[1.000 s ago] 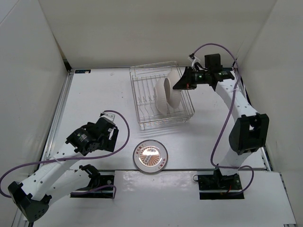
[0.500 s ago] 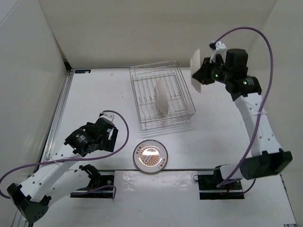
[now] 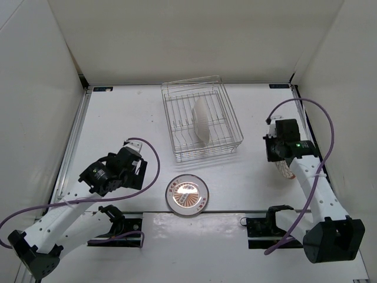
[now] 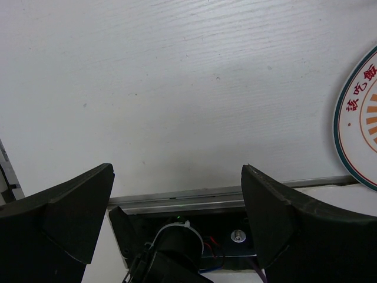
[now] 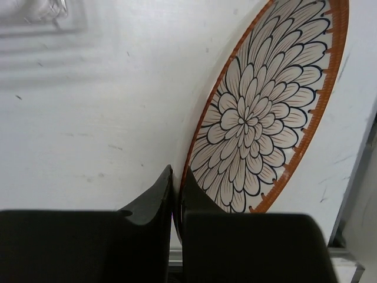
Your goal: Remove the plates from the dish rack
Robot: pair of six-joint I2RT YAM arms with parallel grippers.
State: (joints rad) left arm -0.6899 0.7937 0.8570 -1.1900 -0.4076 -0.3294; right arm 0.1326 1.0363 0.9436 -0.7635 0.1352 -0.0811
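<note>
The silver wire dish rack (image 3: 177, 152) stands at the table's back middle with one white-backed plate (image 3: 201, 121) upright on edge between its prongs. A plate with orange radial lines (image 3: 187, 195) lies flat near the front edge; its rim shows in the left wrist view (image 4: 359, 118). My right gripper (image 3: 280, 160) is shut on the rim of the brown petal plate (image 5: 265, 112), held tilted low over the table at the right; its edge shows from above (image 3: 287, 171). My left gripper (image 3: 136, 167) is open and empty, left of the orange plate.
A metal rail (image 3: 72, 138) runs along the table's left side. White walls enclose the back and sides. The arms' black base plates (image 3: 275, 231) sit on the near edge. A corner of the rack shows in the right wrist view (image 5: 35, 12).
My right gripper has lifted the petal plate out of the rack, swung it up and right, then brought it down low at the table's right side. The left arm has hardly moved.
</note>
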